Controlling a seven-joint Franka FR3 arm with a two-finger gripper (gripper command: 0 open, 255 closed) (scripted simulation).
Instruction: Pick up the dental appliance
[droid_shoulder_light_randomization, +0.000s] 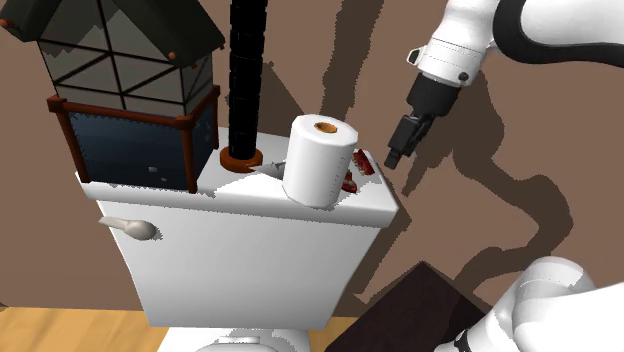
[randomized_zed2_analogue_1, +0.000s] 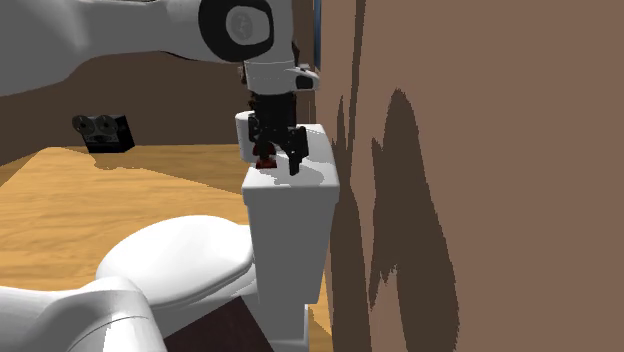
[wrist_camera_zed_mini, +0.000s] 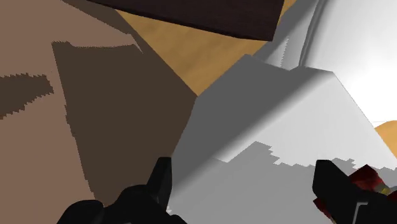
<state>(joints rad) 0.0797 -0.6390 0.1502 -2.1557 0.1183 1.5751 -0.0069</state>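
The dental appliance (droid_shoulder_light_randomization: 358, 170) is a small red piece lying on the white toilet tank lid (droid_shoulder_light_randomization: 250, 195) at its end toward the shoulder view's right, half hidden behind a toilet paper roll (droid_shoulder_light_randomization: 320, 160). My black gripper (droid_shoulder_light_randomization: 392, 158) hangs just beyond that end of the lid, slightly above it and close to the brown wall. In the second exterior view the gripper (randomized_zed2_analogue_1: 278, 150) hovers over the tank lid (randomized_zed2_analogue_1: 300, 190) with the red appliance (randomized_zed2_analogue_1: 266, 160) right under it. In the wrist view the gripper (wrist_camera_zed_mini: 245, 191) is open, and the appliance (wrist_camera_zed_mini: 372, 181) sits outside one finger, not between them.
On the lid also stand a lantern-like house (droid_shoulder_light_randomization: 130, 90) and a tall black column (droid_shoulder_light_randomization: 245, 80). A flush handle (droid_shoulder_light_randomization: 130, 228) sticks out of the tank front. The toilet seat (randomized_zed2_analogue_1: 170, 265) lies below. A dark object (randomized_zed2_analogue_1: 103, 132) sits on the wooden floor.
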